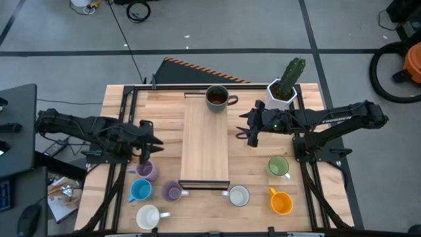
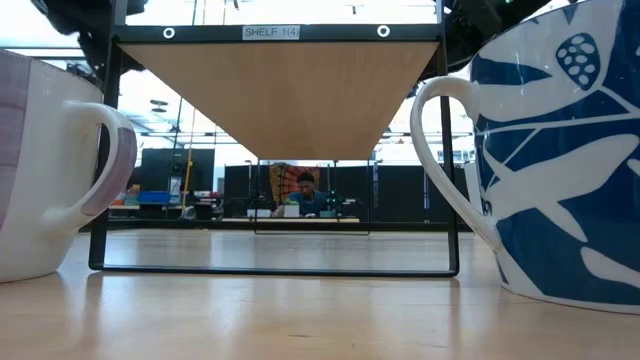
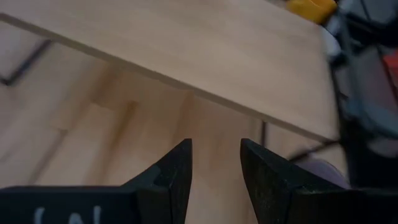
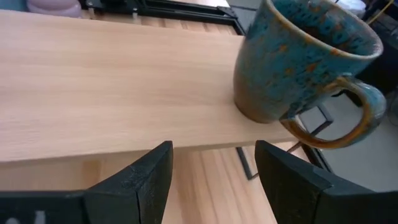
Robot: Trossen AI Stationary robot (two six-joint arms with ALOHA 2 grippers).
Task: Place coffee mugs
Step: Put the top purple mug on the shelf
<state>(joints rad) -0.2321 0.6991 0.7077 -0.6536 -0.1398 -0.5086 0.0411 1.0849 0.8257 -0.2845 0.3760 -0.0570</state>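
The left hand (image 1: 146,146) hovers over the surface (image 1: 118,112) at the left of the shelf (image 1: 206,141), fingers apart and grasping nothing, just above a purple mug (image 1: 145,170). Near it toward the front edge stand a blue mug (image 1: 139,190), a white mug (image 1: 148,216) and a second purple mug (image 1: 172,191). On the shelf's far end sits the dark mug (image 1: 216,97), upright, its handle pointing right. A second white mug (image 1: 237,195) stands just off the shelf's near end. The right hand (image 1: 252,137) hangs beside the shelf's right edge, released and empty, with the dark mug ahead of its fingers (image 4: 149,174). Further right are a green mug (image 1: 278,166), an orange mug (image 1: 281,201) and the cactus pot (image 1: 283,90).
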